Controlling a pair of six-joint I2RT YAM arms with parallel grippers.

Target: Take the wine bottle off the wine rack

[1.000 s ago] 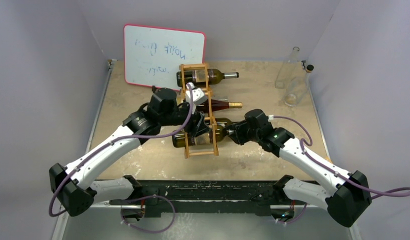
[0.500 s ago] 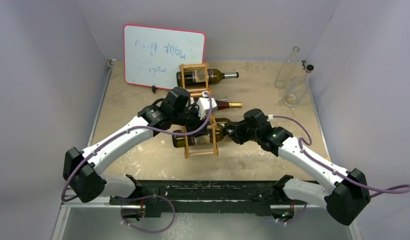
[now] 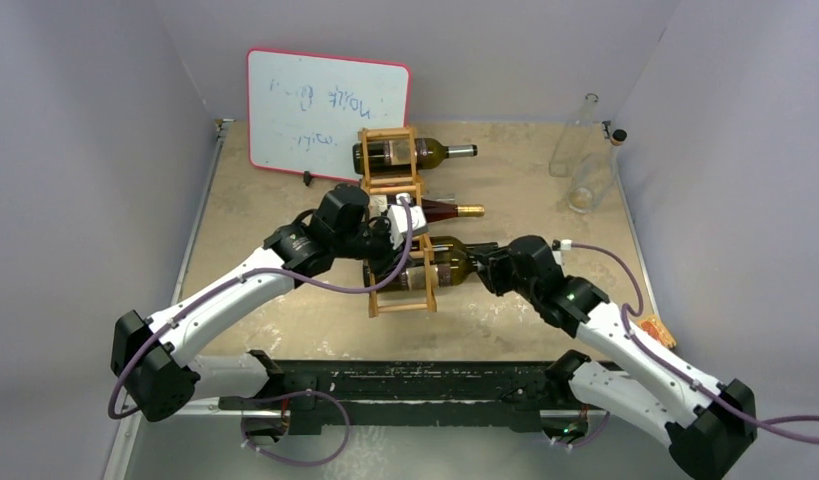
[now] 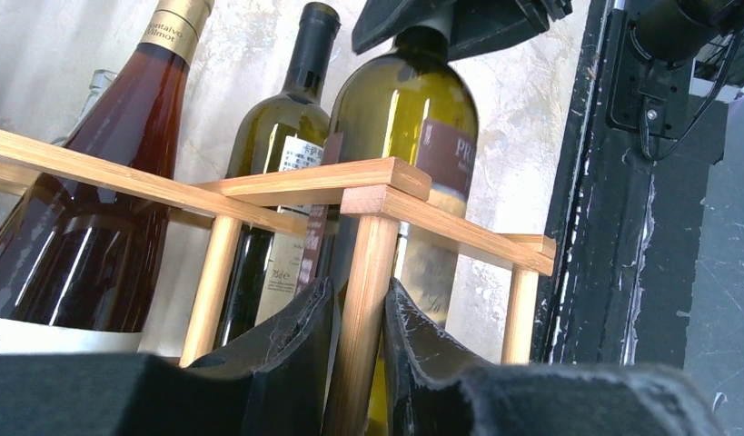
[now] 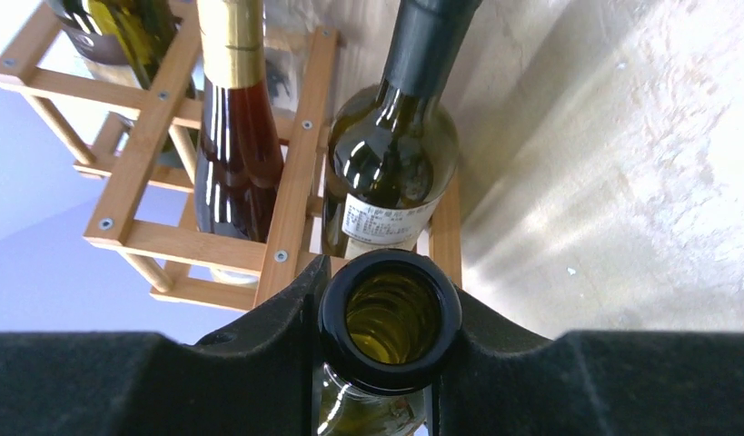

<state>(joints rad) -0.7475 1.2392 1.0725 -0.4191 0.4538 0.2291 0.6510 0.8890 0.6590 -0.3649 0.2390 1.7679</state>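
A tan table [image 3: 285, 220] fills the middle of the top view, and a red-edged whiteboard [image 3: 328, 115] leans at upper centre-left. The wine rack [image 3: 389, 184] lies down the centre of the frame, its long axis running top to bottom, with three compartments in a row. The top compartment holds a green bottle [image 3: 415, 153]. The middle one holds a reddish bottle [image 3: 440, 210] with a gold cap. Both lie across the rack with their necks to the right.

The wine bottle [image 3: 447, 264], olive green, lies in the bottom compartment with its long axis left to right. Its base is inside the frame at left and its neck sticks out to the right. Two clear bottles [image 3: 575, 150] stand at upper right, well apart from the rack.

The right gripper [image 5: 388, 295] is clenched on the wine bottle's neck at its open mouth, a finger on each side. The left gripper [image 4: 359, 313] is clamped on an upright wooden post of the rack, with pads touching it on both sides.
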